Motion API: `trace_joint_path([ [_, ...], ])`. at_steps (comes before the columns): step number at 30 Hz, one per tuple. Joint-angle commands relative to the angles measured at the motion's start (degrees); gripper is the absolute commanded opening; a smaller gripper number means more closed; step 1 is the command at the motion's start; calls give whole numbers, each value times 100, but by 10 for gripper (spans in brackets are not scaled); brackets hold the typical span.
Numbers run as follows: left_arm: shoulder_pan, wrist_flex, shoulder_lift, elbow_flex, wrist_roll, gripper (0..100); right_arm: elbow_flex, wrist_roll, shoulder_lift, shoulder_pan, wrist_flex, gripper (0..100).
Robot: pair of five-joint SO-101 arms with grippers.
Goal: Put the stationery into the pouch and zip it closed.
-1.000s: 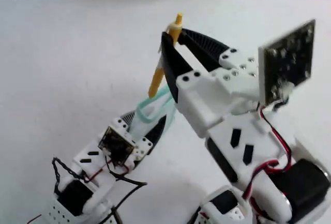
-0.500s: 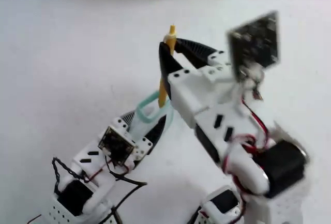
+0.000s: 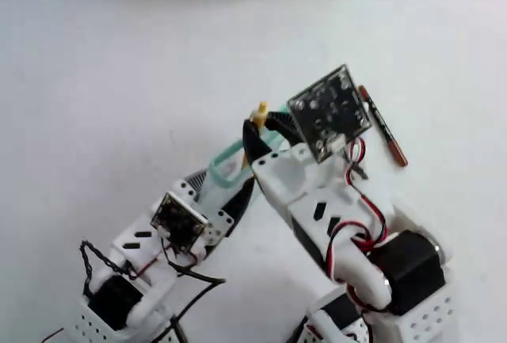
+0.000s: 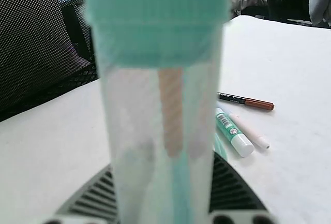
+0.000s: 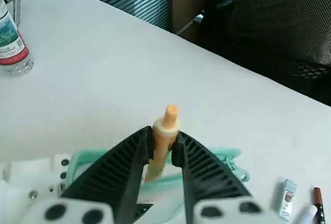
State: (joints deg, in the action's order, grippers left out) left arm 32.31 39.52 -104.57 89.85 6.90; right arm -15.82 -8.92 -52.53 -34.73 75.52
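One second has taken my right gripper [image 3: 257, 125] from high over the table [image 3: 95, 81] down to the pouch mouth, and the yellow pen [image 3: 259, 112] has gone with it. A long stretch of barrel hung bare under the jaws a second ago; now just the capped end stands above them, and the rest sits low in the teal pouch [image 3: 226, 165]. The jaws are closed narrow on the pen's upper barrel, as the right wrist view shows, with open zipper teeth ringing the pen below. The left gripper [image 3: 224, 178] has not moved: it stays clamped on the pouch at about 7 o'clock of the pen and holds it upright, mouth up. Through the clear wall in the left wrist view I see an orange shaft inside, which I take for the pen. I judge the insertion nearly done; release comes next. More stationery waits on the table: a brown marker [image 3: 383, 125] at about 3 o'clock of the right gripper and, beside it, a green-and-white glue stick [image 4: 234, 132] and a pale pen [image 4: 248, 133]. The zip is still open.
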Motion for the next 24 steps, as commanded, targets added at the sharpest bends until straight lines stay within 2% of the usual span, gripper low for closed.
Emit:
trace_joint_path([
  [1, -66, 62, 4, -18, 18, 124, -378, -501, -66, -198, 48, 22],
  [5, -251, 62, 4, -18, -141, 141, -387, -651, -92, -444, 251, 21],
  [10, -857, -185, 4, -9, -1178, 220, -193, -598, -259, -593, 277, 19],
  [16, -892, -185, 4, 0, -1169, 218, -35, -589, -673, -620, -321, 19],
  [20, -892, -167, 4, 0, -1169, 218, 114, -141, -716, -602, -655, 18],
  [24, -892, -149, 4, 0, -1169, 218, 211, -114, -673, -620, -690, 18],
])
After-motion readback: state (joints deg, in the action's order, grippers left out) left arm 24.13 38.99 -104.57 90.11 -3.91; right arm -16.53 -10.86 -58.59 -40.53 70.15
